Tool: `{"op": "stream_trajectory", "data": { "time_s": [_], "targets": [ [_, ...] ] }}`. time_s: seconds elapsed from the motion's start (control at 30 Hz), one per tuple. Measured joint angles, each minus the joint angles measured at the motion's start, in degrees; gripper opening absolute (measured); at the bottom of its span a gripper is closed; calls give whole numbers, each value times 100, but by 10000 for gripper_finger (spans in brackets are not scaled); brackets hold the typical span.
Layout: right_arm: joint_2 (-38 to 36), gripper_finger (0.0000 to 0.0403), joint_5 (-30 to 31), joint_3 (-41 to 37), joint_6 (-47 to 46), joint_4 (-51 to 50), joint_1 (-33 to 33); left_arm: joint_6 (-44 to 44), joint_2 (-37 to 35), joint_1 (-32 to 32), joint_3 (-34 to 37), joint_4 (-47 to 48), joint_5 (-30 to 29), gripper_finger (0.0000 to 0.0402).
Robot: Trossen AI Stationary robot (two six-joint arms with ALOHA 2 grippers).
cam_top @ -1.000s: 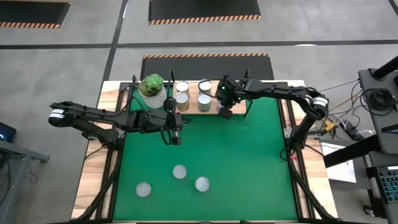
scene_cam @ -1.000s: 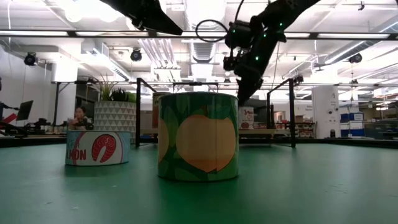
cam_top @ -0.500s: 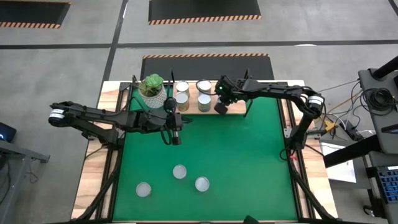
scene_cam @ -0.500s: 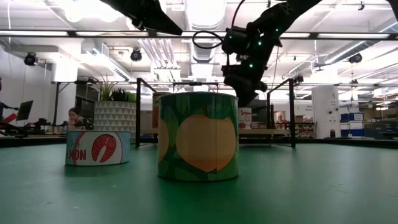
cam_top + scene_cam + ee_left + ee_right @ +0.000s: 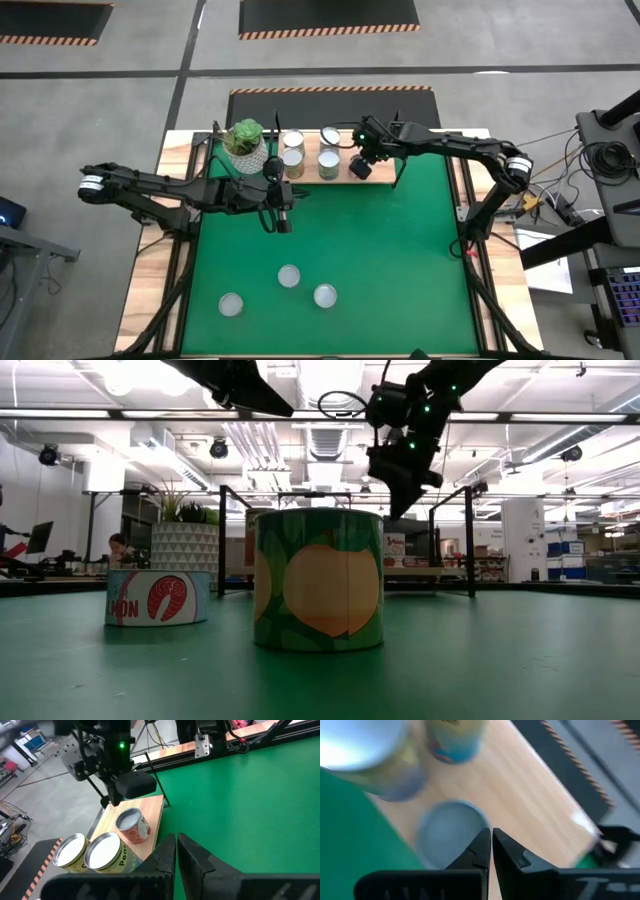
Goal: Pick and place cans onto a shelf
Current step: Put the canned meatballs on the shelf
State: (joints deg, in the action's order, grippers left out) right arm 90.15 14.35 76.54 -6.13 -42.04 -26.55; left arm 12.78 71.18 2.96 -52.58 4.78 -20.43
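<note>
Jaws pressed together and holding nothing, the right gripper (image 5: pixel 361 167) hangs over the right end of the shelf (image 5: pixel 382 171), just above the low can (image 5: pixel 133 824) that stands there; judging by that empty grip, the can is already delivered and the arm is free for the next one. In the right wrist view the same can (image 5: pixel 451 834) sits directly beneath the closed fingers, clear of them, on bare light wood. The other shelf cans (image 5: pixel 292 150) are grouped on the left half of the board, probably packed leftward to leave this end open for newcomers.

The left gripper (image 5: pixel 282 222), its jaws likewise together and empty, waits over the green mat (image 5: pixel 400 260) just in front of the shelf's left part. Three loose cans (image 5: pixel 289 276) stand near the mat's front edge, well apart from both arms (the likely next pickups).

A white pot (image 5: pixel 249 158) with a green plant stands just beyond the shelf's left end, and thin black posts (image 5: pixel 396 120) rise at both ends. These would seem the chief obstacles for any arm bringing a can in. A person (image 5: pixel 121 547) sits in the room far beyond the table.
</note>
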Motion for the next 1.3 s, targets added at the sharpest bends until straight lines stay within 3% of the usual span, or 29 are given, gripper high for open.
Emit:
{"op": "stream_trajectory", "data": {
  "time_s": [0.1, 0.37, 0.57, 0.83, 1.3],
  "targets": [
    [8, 8, 418, -86, 8, -158, -2, 1, 0, 0, 0, 0, 0, 0],
    [114, 8, 362, -180, 9, -186, -11, 0, 0, 0, 0, 0, 0, 0],
    [151, 9, 262, -183, -40, -296, 2, 0, 0, 0, 0, 2, 0, 0],
    [140, 8, -411, -183, -161, -321, 105, 0, 0, 0, 0, 4, 0, 0],
    [78, 9, -408, -82, -269, -595, 243, 0, 0, 0, 0, 4, 0, 0]
  ]
}}
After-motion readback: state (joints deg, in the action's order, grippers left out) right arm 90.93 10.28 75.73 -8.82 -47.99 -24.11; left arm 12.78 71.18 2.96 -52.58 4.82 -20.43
